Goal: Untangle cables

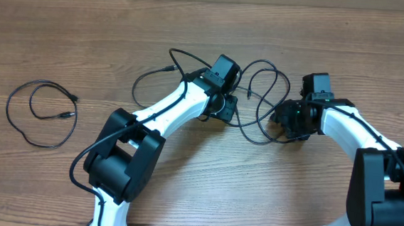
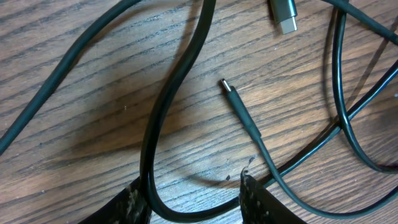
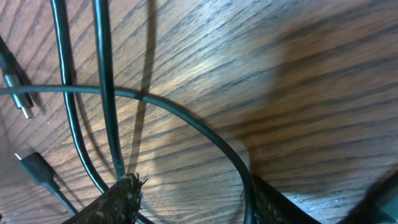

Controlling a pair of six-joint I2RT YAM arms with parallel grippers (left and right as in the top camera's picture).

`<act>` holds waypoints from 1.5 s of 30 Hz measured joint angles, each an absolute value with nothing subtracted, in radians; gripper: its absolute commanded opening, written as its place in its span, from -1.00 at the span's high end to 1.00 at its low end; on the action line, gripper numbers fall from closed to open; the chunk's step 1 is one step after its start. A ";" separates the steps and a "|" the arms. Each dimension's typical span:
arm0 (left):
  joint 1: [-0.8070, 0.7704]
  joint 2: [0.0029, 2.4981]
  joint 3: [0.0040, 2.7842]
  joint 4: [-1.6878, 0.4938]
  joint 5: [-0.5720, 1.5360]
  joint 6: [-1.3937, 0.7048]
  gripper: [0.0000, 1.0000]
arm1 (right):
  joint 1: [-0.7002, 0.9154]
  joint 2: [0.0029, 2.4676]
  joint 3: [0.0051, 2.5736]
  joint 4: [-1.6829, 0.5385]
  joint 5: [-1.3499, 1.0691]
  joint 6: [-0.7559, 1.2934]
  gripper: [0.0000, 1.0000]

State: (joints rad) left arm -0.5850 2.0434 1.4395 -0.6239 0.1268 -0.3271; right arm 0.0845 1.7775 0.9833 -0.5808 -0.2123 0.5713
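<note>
Thin black cables (image 1: 264, 96) lie tangled in loops on the wood table between my two arms. My left gripper (image 1: 225, 109) is at the tangle's left side. In the left wrist view it (image 2: 191, 199) is open, low over the table, with a cable loop (image 2: 163, 112) lying between its fingers. A slim plug end (image 2: 229, 90) and a wider connector (image 2: 284, 15) lie just ahead. My right gripper (image 1: 287, 120) is at the tangle's right side. In the right wrist view it (image 3: 193, 202) is open, with a cable (image 3: 205, 134) curving past its right finger.
A separate black cable (image 1: 41, 112) lies coiled alone at the left of the table. Two plug ends (image 3: 31, 134) lie at the left edge of the right wrist view. The wood table (image 1: 204, 184) stretches all round.
</note>
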 measured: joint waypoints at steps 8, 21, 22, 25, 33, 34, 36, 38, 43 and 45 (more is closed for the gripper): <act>-0.585 2.043 1.439 -0.630 0.127 -0.332 0.09 | 0.102 1.776 0.983 -0.580 -0.171 0.572 -0.08; -0.585 2.043 1.439 -0.631 0.126 -0.334 0.22 | 0.112 1.765 0.962 -0.536 -0.149 0.574 -0.09; -0.585 2.043 1.438 -0.631 0.126 -0.334 0.21 | 0.112 1.762 0.955 -0.521 -0.149 0.574 -0.09; -0.585 2.043 1.427 -0.627 0.126 -0.334 0.21 | 0.112 1.755 0.936 -0.481 -0.148 0.576 -0.08; -0.585 2.045 1.380 -0.575 0.112 -0.338 0.47 | 0.112 1.748 0.918 -0.460 -0.137 0.576 0.16; -0.585 2.045 1.377 -0.574 0.112 -0.338 0.48 | 0.112 1.747 0.915 -0.456 -0.134 0.575 0.17; -0.585 2.045 1.371 -0.570 0.108 -0.338 0.49 | 0.112 1.747 0.912 -0.442 -0.130 0.576 0.18; -0.585 2.045 1.367 -0.569 0.107 -0.338 0.49 | 0.112 1.747 0.909 -0.437 -0.130 0.577 0.19; -0.585 2.045 1.367 -0.560 0.104 -0.338 0.31 | 0.112 1.747 0.909 -0.437 -0.128 0.576 0.19; -0.585 2.045 1.366 -0.547 0.095 -0.338 0.33 | 0.112 1.747 0.909 -0.437 -0.128 0.576 0.19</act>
